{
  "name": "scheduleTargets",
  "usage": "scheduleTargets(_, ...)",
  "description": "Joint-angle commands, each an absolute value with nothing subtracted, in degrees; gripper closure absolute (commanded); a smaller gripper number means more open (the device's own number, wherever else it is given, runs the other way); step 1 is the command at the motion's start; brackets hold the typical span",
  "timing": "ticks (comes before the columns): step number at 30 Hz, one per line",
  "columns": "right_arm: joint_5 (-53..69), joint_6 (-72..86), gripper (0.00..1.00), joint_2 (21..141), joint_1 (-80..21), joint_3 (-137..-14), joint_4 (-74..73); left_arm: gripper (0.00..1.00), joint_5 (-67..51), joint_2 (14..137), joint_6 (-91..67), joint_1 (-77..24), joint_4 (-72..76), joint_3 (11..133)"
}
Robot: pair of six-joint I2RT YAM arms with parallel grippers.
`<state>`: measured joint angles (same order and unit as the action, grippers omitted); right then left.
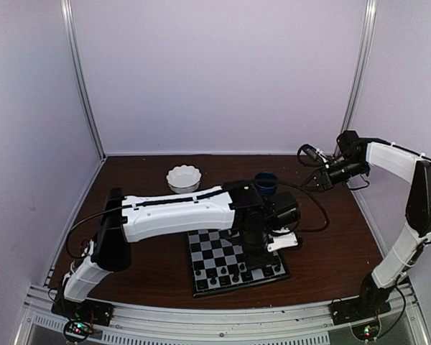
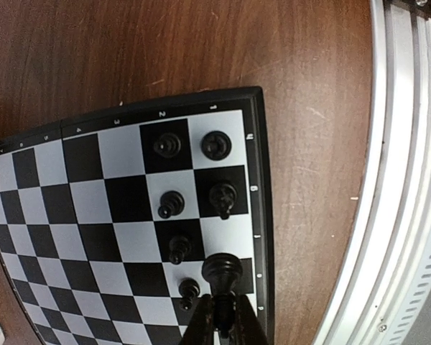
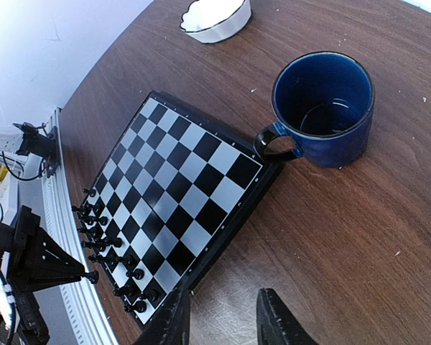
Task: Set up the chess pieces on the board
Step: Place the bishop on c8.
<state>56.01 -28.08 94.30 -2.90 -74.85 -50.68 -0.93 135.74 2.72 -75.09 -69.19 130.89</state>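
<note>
One chess piece [image 2: 223, 270] is pinched by the left pincer [image 2: 220, 307], which is mostly cut off. I cannot tell if the piece touches the board [image 2: 122, 151]. The right pincer [image 3: 224, 296] is spread.

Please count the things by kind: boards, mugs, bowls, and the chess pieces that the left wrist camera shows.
Board: 1
Mug: 1
Bowl: 1
Chess pieces, left wrist view: 7
Total: 10
</note>
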Motion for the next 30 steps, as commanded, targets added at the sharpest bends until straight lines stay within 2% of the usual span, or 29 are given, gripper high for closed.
scheduleTargets(1, 55.63, -28.67, 0.66, 95.00, -3.03, -75.76, -51.78, 0.96, 0.80, 138.03, 4.57, -75.11, -71.75, 133.67)
scheduleTargets(22, 56.68, -29.62, 0.66, 95.99, -3.00, -76.03, -52.79, 0.95, -3.59, 142.03, 3.85, -75.15, -70.77, 133.95)
scheduleTargets(30, 57.12, -30.01, 0.66, 96.50, -3.04, -76.22, -53.21, 0.88, -3.14, 142.12, 3.79, -75.13, -70.81, 134.01)
